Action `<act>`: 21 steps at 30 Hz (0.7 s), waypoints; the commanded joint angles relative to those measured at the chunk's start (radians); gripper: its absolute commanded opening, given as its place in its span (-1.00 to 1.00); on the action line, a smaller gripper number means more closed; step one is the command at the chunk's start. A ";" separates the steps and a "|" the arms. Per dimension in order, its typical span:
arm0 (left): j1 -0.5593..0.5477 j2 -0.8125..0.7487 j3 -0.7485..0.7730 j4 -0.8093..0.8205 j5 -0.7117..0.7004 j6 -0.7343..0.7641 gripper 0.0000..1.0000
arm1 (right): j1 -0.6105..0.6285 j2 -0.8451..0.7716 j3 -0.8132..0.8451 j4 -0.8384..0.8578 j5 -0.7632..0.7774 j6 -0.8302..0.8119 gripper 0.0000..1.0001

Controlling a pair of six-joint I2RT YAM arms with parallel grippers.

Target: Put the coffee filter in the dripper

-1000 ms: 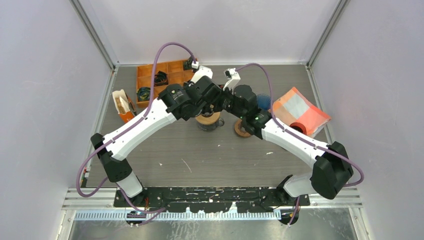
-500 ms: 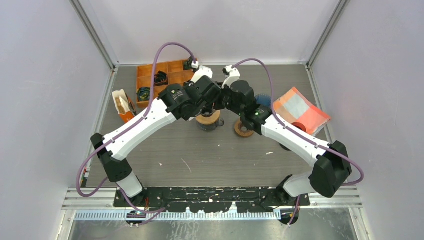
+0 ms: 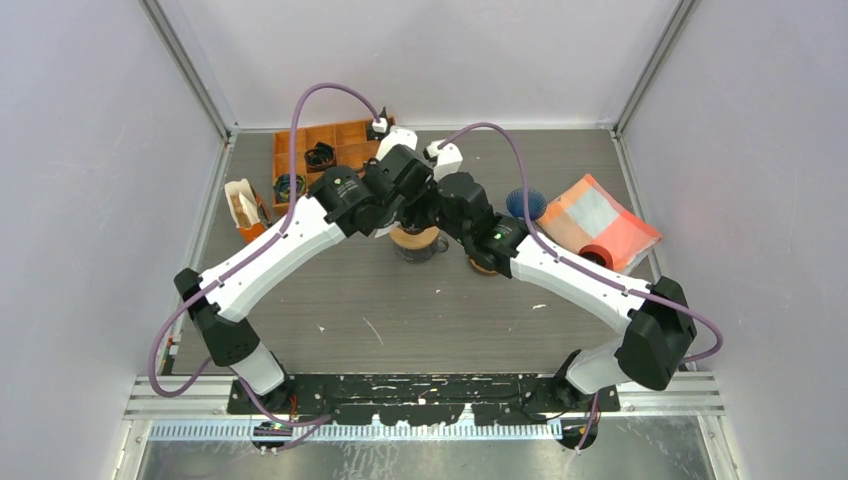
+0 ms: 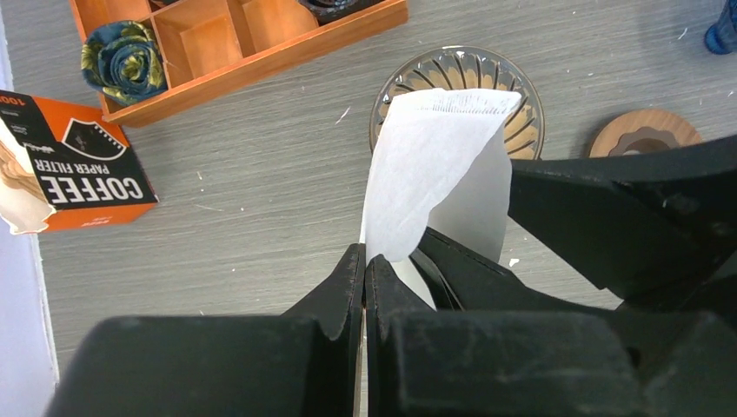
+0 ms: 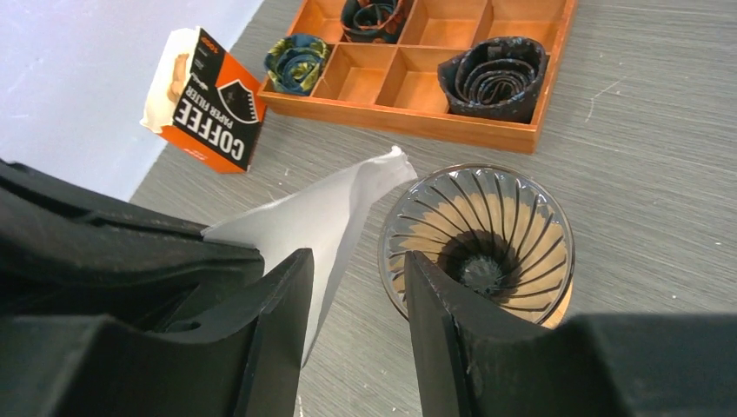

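Left pincer (image 4: 365, 261): I see it fully closed, with the two fingers pressed together on the lower corner of the coffee filter (image 4: 426, 165).

Right pincer (image 5: 356, 261): I see it open, with a clear gap between the fingers and nothing gripped. Its left finger is just beside the filter paper, but I cannot tell if they touch.

Coffee filter: a white paper cone, partly opened, that sticks out ahead of the left pincer. It is held above the tabletop (image 4: 261, 174). In the left wrist view its crimped top edge lies over the near part of the dripper (image 4: 526, 122). In the right wrist view the paper is ahead of the right pincer's left finger, and its tip is near the dripper's rim. It is not inside the dripper.

Dripper: clear ribbed glass with a wooden collar, standing upright. It is just ahead of the right pincer, a little toward its right finger, and ahead of the left pincer beyond the paper.

Filter box (image 5: 213, 109): orange and black, marked "COFFEE PAPER FILTER", far ahead and left of the right pincer.

Compartment tray (image 5: 391, 122): orange wood, ahead of both pincers beyond the dripper, with rolled dark things in some cells.

Wooden disc (image 4: 645, 132): flat on the tabletop, ahead and right of the left pincer, beside the dripper.
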 commanded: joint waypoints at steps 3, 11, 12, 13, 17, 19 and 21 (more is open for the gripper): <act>0.023 -0.072 -0.024 0.085 0.010 -0.038 -1.00 | 0.040 0.002 0.047 0.029 0.146 -0.058 -0.05; 0.052 -0.093 -0.051 0.081 0.030 -0.039 -1.00 | 0.044 -0.019 0.062 -0.017 0.164 -0.108 -0.46; 0.055 -0.098 -0.059 0.082 0.032 -0.041 -1.00 | 0.044 -0.019 0.073 -0.035 0.159 -0.114 -0.53; 0.058 -0.104 -0.065 0.082 0.035 -0.040 -1.00 | 0.045 -0.019 0.084 -0.053 0.157 -0.119 -0.59; 0.070 -0.119 -0.083 0.078 0.046 -0.038 -1.00 | 0.043 -0.015 0.126 -0.116 0.130 -0.134 -0.81; 0.074 -0.123 -0.087 0.074 0.055 -0.038 -1.00 | 0.041 -0.009 0.153 -0.155 0.110 -0.143 -0.87; 0.079 -0.126 -0.090 0.070 0.067 -0.036 -1.00 | 0.036 0.001 0.182 -0.200 0.086 -0.146 -0.93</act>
